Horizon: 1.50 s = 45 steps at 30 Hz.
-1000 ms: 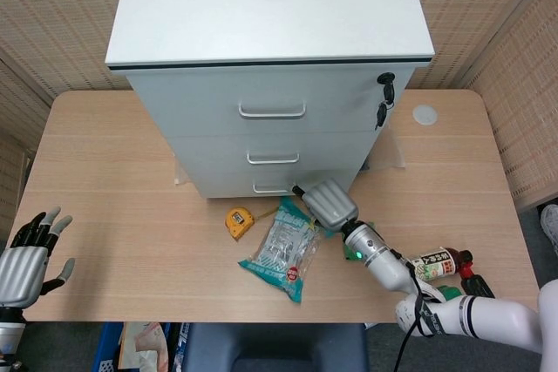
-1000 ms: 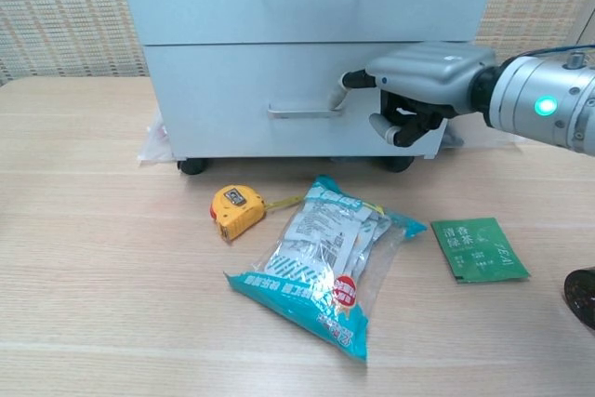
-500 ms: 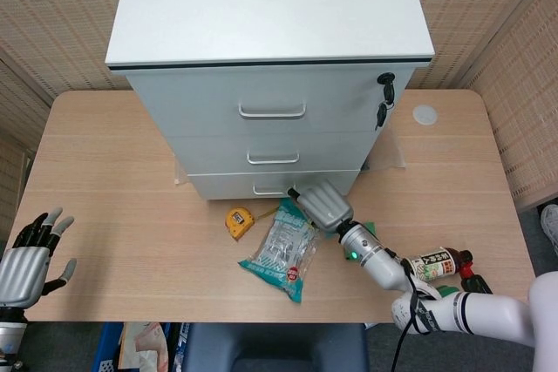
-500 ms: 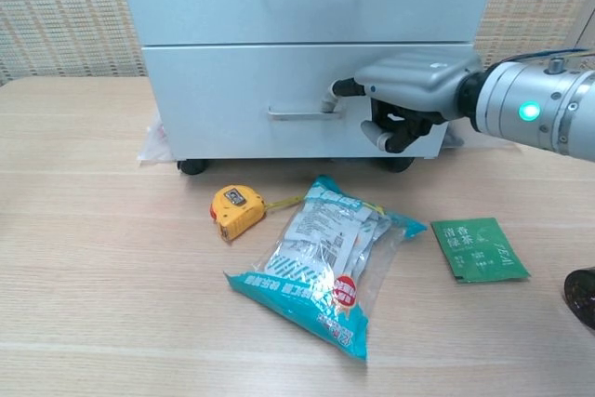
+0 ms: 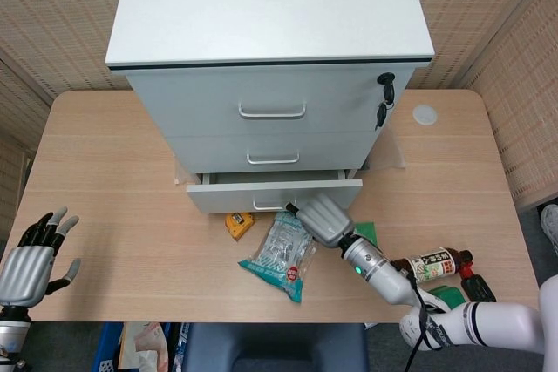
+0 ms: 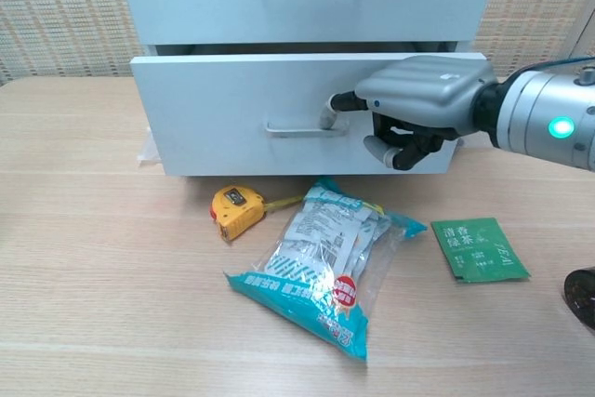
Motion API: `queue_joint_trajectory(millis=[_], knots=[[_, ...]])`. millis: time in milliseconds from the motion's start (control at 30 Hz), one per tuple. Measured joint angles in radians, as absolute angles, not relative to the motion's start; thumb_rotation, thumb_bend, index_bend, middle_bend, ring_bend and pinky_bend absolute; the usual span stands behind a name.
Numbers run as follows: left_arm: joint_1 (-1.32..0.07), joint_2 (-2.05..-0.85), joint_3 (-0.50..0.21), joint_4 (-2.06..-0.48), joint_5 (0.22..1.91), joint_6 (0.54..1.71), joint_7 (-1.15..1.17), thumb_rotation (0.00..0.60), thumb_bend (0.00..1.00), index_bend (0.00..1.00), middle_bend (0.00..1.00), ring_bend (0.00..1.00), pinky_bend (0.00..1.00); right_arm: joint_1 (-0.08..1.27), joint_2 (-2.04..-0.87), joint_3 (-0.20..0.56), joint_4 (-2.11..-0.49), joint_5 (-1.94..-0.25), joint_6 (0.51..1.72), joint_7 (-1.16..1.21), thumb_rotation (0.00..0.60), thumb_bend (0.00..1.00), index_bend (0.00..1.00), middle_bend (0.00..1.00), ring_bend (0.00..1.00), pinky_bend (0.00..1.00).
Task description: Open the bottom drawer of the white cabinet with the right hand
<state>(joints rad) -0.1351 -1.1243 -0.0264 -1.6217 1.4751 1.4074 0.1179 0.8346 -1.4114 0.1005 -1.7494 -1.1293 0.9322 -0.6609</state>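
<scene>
The white cabinet (image 5: 270, 15) stands at the back of the table with three drawers. Its bottom drawer (image 5: 261, 198) is pulled partly out, and a dark gap shows above its front (image 6: 232, 109). My right hand (image 6: 418, 99) holds the right end of the drawer's handle (image 6: 297, 127) with one finger hooked behind the bar and the rest curled in. In the head view the right hand (image 5: 324, 218) sits just in front of the drawer. My left hand (image 5: 30, 259) hangs off the table's near left corner, fingers spread, holding nothing.
A yellow tape measure (image 6: 234, 208) and a snack bag (image 6: 325, 262) lie just in front of the drawer. A green tea packet (image 6: 479, 248) lies to the right, a bottle (image 5: 432, 265) nearer to me under my right arm. Keys (image 5: 384, 98) hang from the cabinet's lock.
The bottom drawer has slid out toward me, drawn by my right hand on its handle. The drawer front now overhangs the tape measure's far edge. The left hand has barely moved.
</scene>
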Motion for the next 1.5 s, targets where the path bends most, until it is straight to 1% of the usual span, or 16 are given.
queue_joint_trajectory(millis=[700,1500], knots=[[-0.129,-1.125,-0.021,-1.631,1.470,1.413,0.145,0.600,0.36,0.13,0.00,0.05,0.13,0.811,-1.352,0.014,-1.893,-1.180,0.972,-0.740,0.600,0.59,0.18,0.90,0.95,0.91],[-0.116,-1.118,-0.015,-1.635,1.479,1.431,0.144,0.600,0.36,0.13,0.00,0.05,0.13,0.778,-1.321,-0.069,-2.000,-1.270,0.986,-0.822,0.600,0.59,0.18,0.90,0.95,0.91]])
